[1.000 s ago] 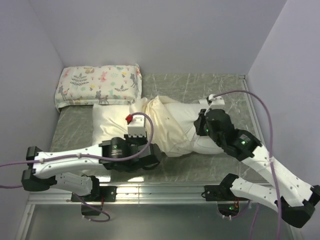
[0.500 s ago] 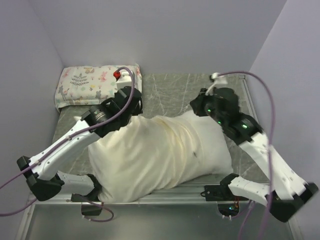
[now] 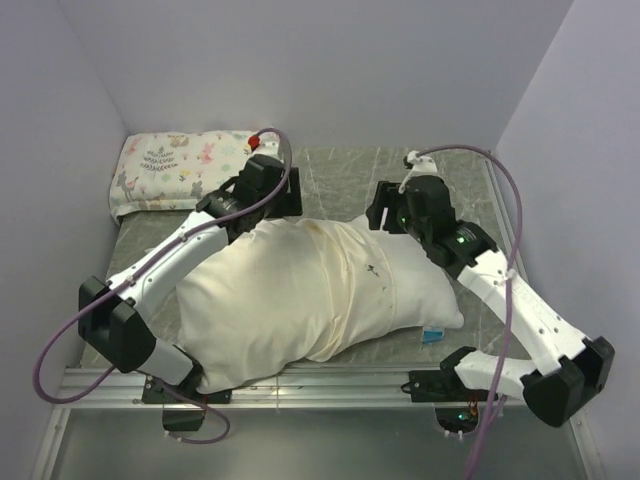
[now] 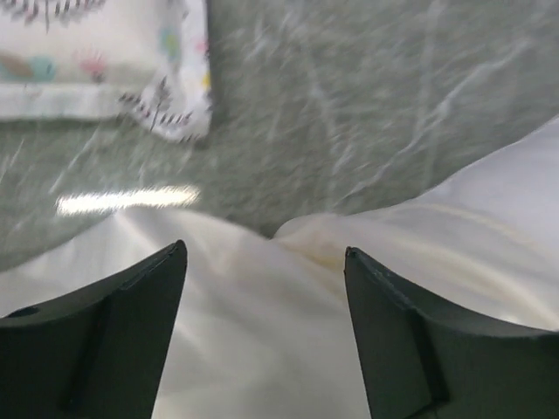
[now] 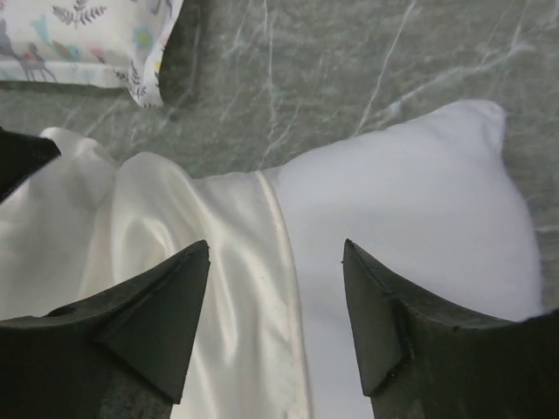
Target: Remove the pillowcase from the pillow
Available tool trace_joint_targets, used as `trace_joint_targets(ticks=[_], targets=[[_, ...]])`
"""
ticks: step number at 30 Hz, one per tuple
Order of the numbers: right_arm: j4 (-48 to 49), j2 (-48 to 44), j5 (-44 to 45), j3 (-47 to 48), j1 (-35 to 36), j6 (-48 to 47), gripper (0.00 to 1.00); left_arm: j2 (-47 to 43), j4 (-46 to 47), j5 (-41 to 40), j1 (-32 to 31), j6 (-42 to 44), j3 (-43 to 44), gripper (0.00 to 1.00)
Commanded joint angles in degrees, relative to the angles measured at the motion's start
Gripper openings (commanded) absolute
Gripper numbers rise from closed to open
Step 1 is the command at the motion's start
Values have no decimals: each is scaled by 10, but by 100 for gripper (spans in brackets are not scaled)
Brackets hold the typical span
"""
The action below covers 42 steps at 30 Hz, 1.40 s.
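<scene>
Your left gripper (image 3: 284, 190) is spread wide with nothing between its fingers (image 4: 105, 349). In its wrist view the pillowcase (image 4: 262, 349) lies directly under and between the two fingers, its glossy cream folds bunched just past the fingertips. Beyond that fold is bare marbled tabletop (image 4: 367, 105). The small printed pillow (image 4: 105, 52) sits farther ahead and off to the gripper's left.

Your right gripper (image 3: 385, 212) is also open and pinching nothing. From its wrist view, the stitched hem (image 5: 279, 262) of the pillowcase runs straight down between the fingers. Cream fabric lies under the left finger (image 5: 148, 332), and the bare white pillow (image 5: 402, 209) lies under the right finger and out to that side.

From above, the pillowcase (image 3: 270, 290) covers the pillow on the side nearer your left gripper. The uncovered end of the pillow (image 3: 420, 290) sticks out below your right gripper, with its blue label (image 3: 432, 335) at the near corner. Whether either gripper touches the fabric cannot be told.
</scene>
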Motion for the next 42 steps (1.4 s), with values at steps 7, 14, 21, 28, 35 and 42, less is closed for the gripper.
trace_joint_targets(ticks=[7, 14, 21, 28, 35, 42], targets=[[-15, -145, 53, -119, -17, 24, 83, -49, 1, -21, -161, -57, 44, 92], [8, -164, 43, -211, -37, 34, 84, 4, 44, -31, -246, -99, -23, 99], [60, -150, -46, -247, -65, 37, 87, -14, 2, -97, -247, -133, -82, 18], [111, -101, -118, -255, -70, 33, 60, -71, -18, -126, -246, -135, -127, 0], [51, -48, -13, -158, -207, 22, 0, -139, -29, -84, -133, -97, -132, 0], [41, -59, -62, -129, -370, 48, 0, -243, -15, 6, 95, -72, -178, 0]])
